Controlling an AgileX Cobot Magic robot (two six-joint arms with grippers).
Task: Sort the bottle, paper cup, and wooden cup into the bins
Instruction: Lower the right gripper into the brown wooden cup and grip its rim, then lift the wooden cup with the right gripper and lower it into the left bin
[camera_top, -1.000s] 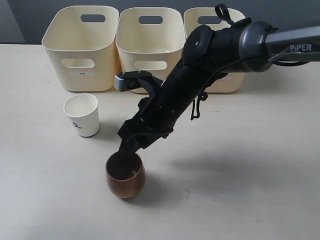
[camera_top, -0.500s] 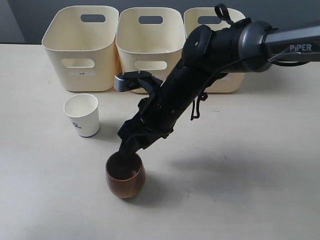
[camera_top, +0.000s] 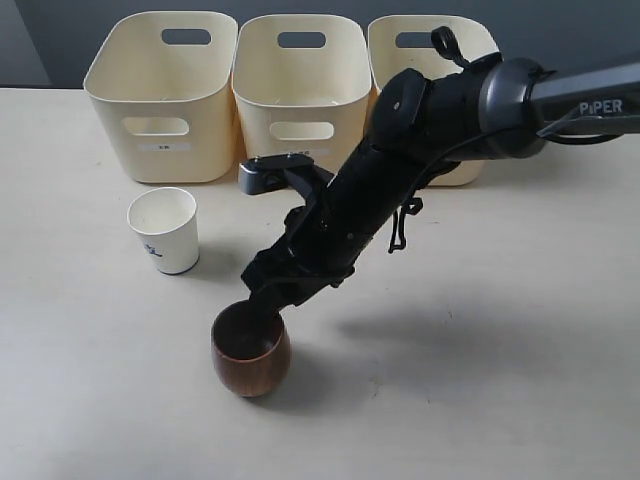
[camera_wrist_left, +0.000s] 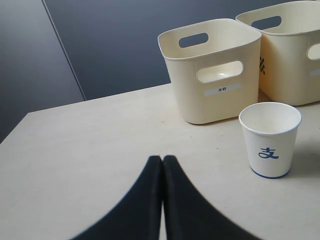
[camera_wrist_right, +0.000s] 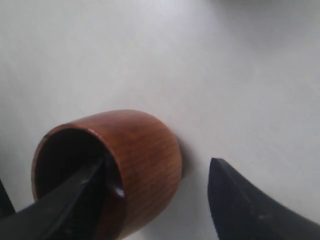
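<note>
Wooden cup (camera_wrist_right: 135, 160) wall between spread right gripper (camera_wrist_right: 165, 192) fingers

A glossy reddish-brown wooden cup (camera_top: 251, 351) with visible grain and a dark interior stands on a pale beige table (camera_top: 500, 380), beneath the matte black right gripper (camera_wrist_right: 160, 195) and its black arm (camera_top: 400, 170), which carries white lettering. The white paper cup (camera_top: 165, 229) bears a blue mark and a thin blue band at its base, while the three cream bins (camera_top: 300, 90) wear small white labels against a dark grey-blue wall (camera_wrist_left: 100, 45). The left gripper (camera_wrist_left: 162, 165) shows as two black fingers.
</note>
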